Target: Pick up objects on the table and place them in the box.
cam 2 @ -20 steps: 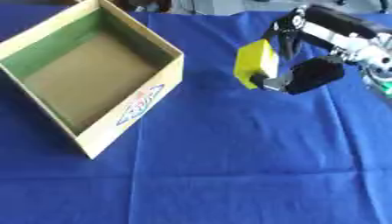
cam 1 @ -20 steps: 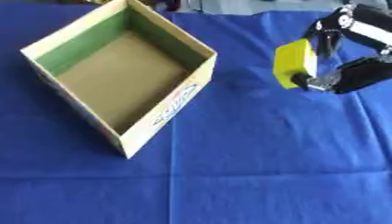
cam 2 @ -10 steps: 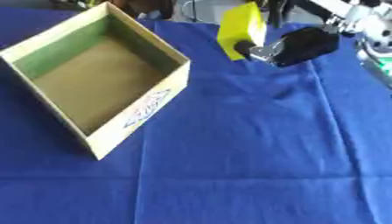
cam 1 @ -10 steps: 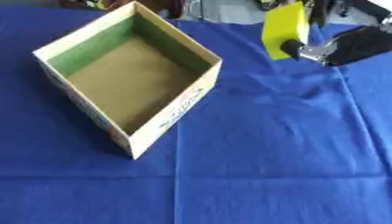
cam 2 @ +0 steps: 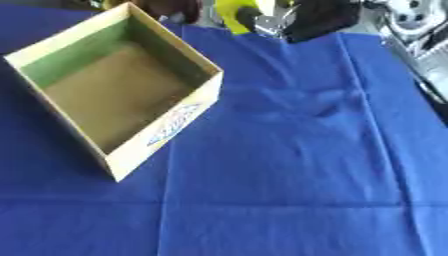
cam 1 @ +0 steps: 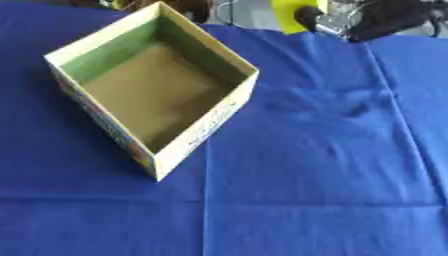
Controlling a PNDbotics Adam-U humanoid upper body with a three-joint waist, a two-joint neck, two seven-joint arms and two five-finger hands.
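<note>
Yellow block [cam 2: 234, 14] sits at the far edge, cut off by the top of both views, only its lower part showing; plain yellow, flat-faced, no markings I can make out. It is up off the cloth, to the far right of the box. My right hand [cam 2: 306, 22] is curled on it, black fingers wrapped against its right side with a silver part between. Right eye view shows the lower part of the block and the hand's dark bulk beside it; left eye view [cam 1: 289, 12] shows about as much of the block and the hand [cam 1: 376, 22] stretching to the right. Right eye view also catches silver arm parts [cam 2: 411, 15] at the far right edge, which left eye view lacks.

Box [cam 1: 219, 52] lies open on the left half, turned diamond-wise, one corner pointing near. Cream rim, green inner walls, brown floor, nothing inside. Printed marks on its near right outer wall, blurred.

Blue cloth [cam 1: 306, 190] covers the table, with creases and a few wrinkles right of the box.

My left hand shows in neither view.
</note>
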